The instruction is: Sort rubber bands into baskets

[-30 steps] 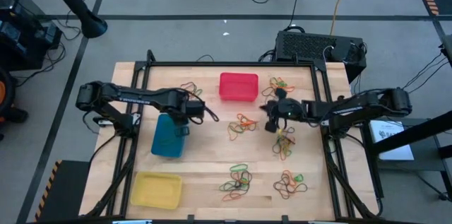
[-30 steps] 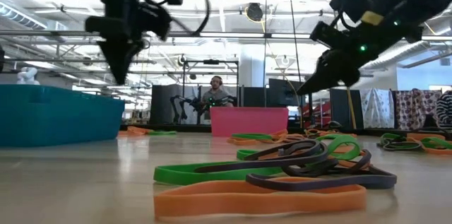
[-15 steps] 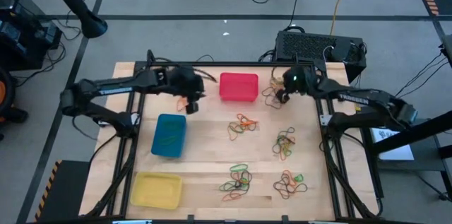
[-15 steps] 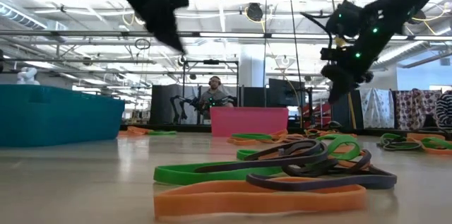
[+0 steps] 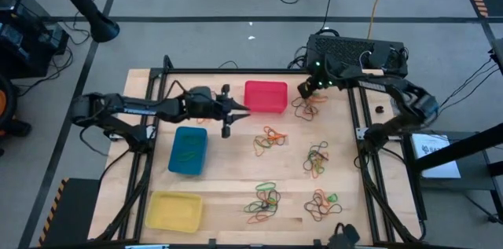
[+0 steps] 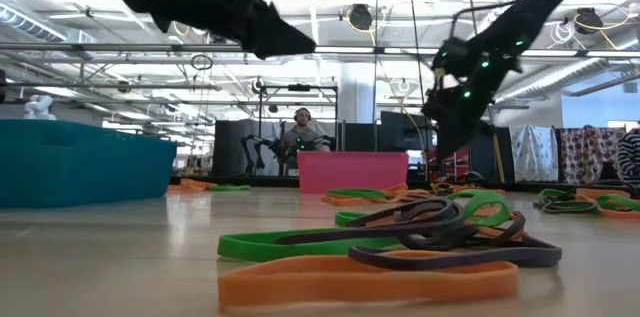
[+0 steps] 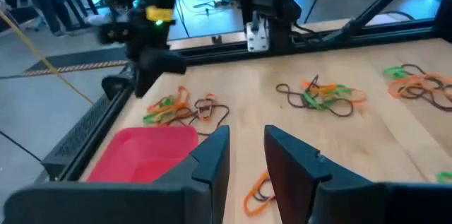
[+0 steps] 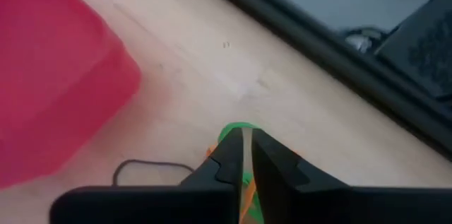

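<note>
High view shows the left end effector (image 5: 233, 115) held over the surface (image 5: 236, 178) between the blue basket (image 5: 188, 151) and the red basket (image 5: 265, 97), pointing toward the red one. Its fingers (image 7: 212, 155) are seen slightly parted in the left wrist view, with nothing between them. No band is carried, so a pile should be approached with the fingers opened wider and one loop pinched rather than a tangle.

Farther right, the right end effector (image 5: 306, 90) is lowered at the back-corner pile (image 5: 308, 101) just beside the red basket. In the right wrist view its fingers are nearly shut, with a green rubber band (image 8: 236, 132) showing at the tips and an orange strand beside it; whether the band is actually gripped cannot be told. A single colour should be lifted clear, so that neighbours are not dragged along.

Something thin and green appears to lie in the blue basket. The yellow basket (image 5: 174, 210) and the red basket look empty. Other rubber bands (image 5: 267, 139) are scattered in clusters across the surface's right half.
</note>
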